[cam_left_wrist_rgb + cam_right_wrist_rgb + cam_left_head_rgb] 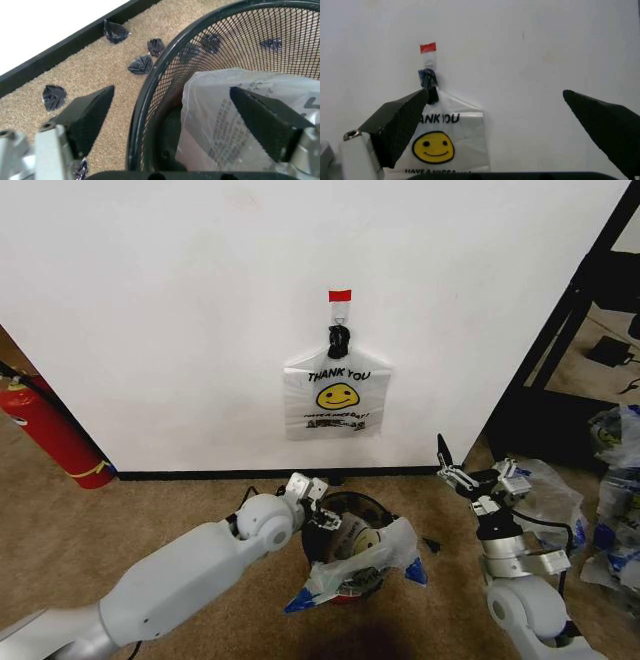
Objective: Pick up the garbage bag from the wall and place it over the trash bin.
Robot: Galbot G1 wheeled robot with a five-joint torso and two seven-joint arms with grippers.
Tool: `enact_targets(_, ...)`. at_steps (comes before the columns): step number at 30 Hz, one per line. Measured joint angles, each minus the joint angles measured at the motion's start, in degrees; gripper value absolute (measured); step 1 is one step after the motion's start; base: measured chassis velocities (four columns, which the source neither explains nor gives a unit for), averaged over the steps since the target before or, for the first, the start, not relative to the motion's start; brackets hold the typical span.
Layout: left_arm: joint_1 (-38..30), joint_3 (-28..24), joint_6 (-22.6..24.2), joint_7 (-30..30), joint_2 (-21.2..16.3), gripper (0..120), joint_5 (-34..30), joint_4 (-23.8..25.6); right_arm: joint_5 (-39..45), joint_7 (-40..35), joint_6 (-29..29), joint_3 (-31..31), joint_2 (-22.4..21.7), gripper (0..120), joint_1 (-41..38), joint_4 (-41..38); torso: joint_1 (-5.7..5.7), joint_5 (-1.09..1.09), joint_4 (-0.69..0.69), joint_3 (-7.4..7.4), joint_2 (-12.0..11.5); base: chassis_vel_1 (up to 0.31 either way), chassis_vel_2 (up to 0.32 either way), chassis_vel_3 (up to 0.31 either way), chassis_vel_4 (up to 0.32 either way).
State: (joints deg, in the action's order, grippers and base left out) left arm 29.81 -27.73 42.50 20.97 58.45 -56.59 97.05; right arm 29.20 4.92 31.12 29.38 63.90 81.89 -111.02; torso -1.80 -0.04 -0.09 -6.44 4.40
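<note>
My left gripper (170, 112) is spread wide right over the rim of the trash bin (345, 510), one finger outside the mesh and the other inside against the garbage bag (375, 555), which is draped over that bin. My right gripper (470, 478) hangs open off to the bin's right, facing the wall (180, 310), where a THANK YOU bundle (337, 395) hangs above the bin.

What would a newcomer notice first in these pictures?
The white THANK YOU bag with a yellow smiley hangs by a black knot under red tape on the wall. Below it, the garbage bag is draped in the trash bin, with the open left pincer straddling its rim. The open right pincer hovers nearby.
</note>
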Motion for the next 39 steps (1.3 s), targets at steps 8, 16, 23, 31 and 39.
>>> enact_targets(8, -0.4, -0.9, 0.0, 2.4, 2.8, 61, -1.1, -2.5, 0.0, -1.1, 0.6, 0.6, 0.1, 100, 0.5, -0.2, 0.00, 0.01, 0.01, 0.00, 0.0, 0.000, 0.000, 0.000, 0.000)
enact_targets(16, -0.6, -1.0, -0.2, 6.0, 4.3, 31, -4.1, -2.5, 0.4, -2.3, 1.4, 1.1, -0.2, 100, 1.1, 0.4, 0.00, 0.00, 0.01, 0.00, 0.0, 0.000, 0.000, 0.000, 0.000)
enact_targets(23, 0.2, -0.4, -0.2, 8.2, 5.3, 8, -5.7, -2.3, 0.5, -3.0, 1.5, 0.9, -0.4, 100, 0.2, 1.5, 0.00, -0.01, 0.02, 0.00, 0.0, 0.000, 0.000, 0.000, 0.000)
enact_targets(31, 3.1, 2.0, -1.8, 13.2, 4.0, 1, -9.5, 2.7, 0.6, -3.2, 1.5, 0.8, -0.7, 100, 0.2, 1.4, 0.00, -0.01, 0.00, 0.00, 0.0, 0.000, 0.000, 0.000, 0.000)
enact_targets(39, 14.8, 16.0, -13.7, 22.3, 1.2, 1, -11.8, 11.7, 1.8, -2.3, 1.7, 0.5, -1.3, 100, 0.2, 2.5, 0.01, -0.01, 0.01, 0.00, 0.0, 0.000, 0.000, 0.000, 0.000)
